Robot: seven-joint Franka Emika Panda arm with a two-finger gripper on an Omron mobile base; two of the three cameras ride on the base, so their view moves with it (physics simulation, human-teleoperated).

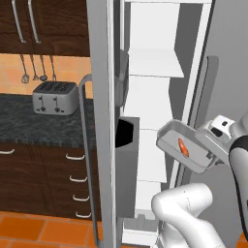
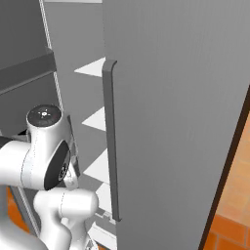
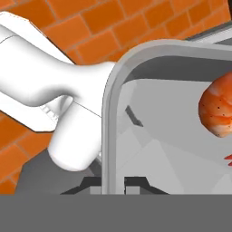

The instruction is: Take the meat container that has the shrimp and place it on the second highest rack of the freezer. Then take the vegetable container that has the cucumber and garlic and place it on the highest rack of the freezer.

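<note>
My gripper (image 1: 209, 155) is shut on the right rim of the grey meat container (image 1: 174, 138), which hangs tilted in front of the open freezer (image 1: 155, 97). The orange-red shrimp (image 1: 183, 147) lies inside the tray. In the hand view the container rim (image 3: 108, 113) curves up from my gripper (image 3: 113, 185), with the shrimp (image 3: 217, 108) at the right edge. White shelves (image 1: 156, 63) show inside the freezer, above and left of the tray. The vegetable container, cucumber and garlic are out of view.
The open freezer door (image 1: 104, 121) with its long handle (image 1: 86, 160) and dark door bin (image 1: 127, 164) stands just left of the tray. A toaster (image 1: 54, 97) sits on the dark counter (image 1: 24, 126). The other freezer door (image 2: 171, 122) stays closed at the right.
</note>
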